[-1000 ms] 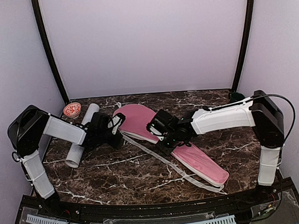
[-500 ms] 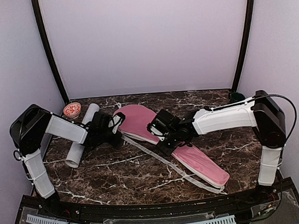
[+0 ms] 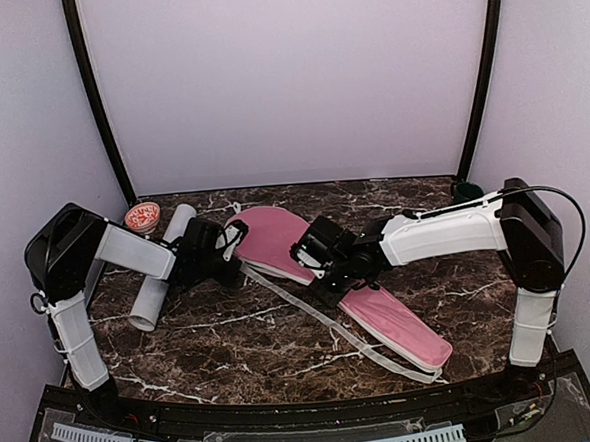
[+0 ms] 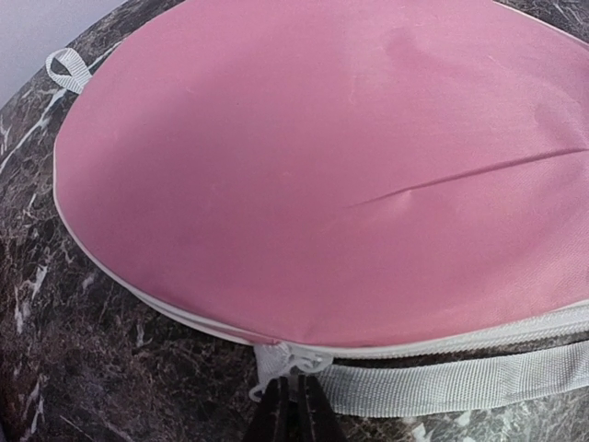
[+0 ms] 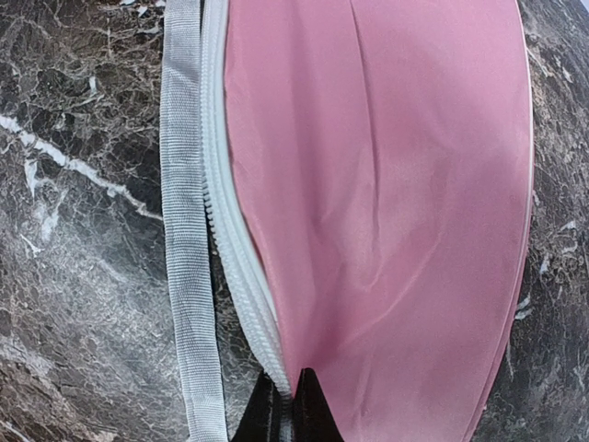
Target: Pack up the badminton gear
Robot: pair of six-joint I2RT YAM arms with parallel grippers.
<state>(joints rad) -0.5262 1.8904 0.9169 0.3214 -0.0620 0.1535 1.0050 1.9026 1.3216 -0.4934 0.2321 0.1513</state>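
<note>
A pink cover (image 3: 391,320), shaped like a racket, lies flat on the dark marble table (image 3: 233,355). It runs on a slant, with its broad rounded head toward the far left and its narrow end toward the near right. A white strap (image 3: 321,315) trails along its near side, and a white zipper (image 5: 230,230) runs along that same edge. The left claw (image 3: 228,247) sits at the left rim of the cover's head. In the left wrist view its fingers (image 4: 317,416) are drawn almost together and pinch a small white tab (image 4: 281,361) where the strap meets the zipper edge. The right claw (image 3: 313,270) rests on the cover's middle, where the head narrows. In the right wrist view its fingers (image 5: 308,410) are closed tight on the zipper edge, with the pink cloth to one side and the strap just beside on the other. A small white loop (image 4: 66,66) sticks out from the far end of the head. A long white tube (image 3: 147,305) lies on the table to the left of the cover, partly under the left arm. A round red-patterned cap (image 3: 142,216) sits near the tube's far end, in the back left corner. No racket or shuttlecock can be made out in any view.
</note>
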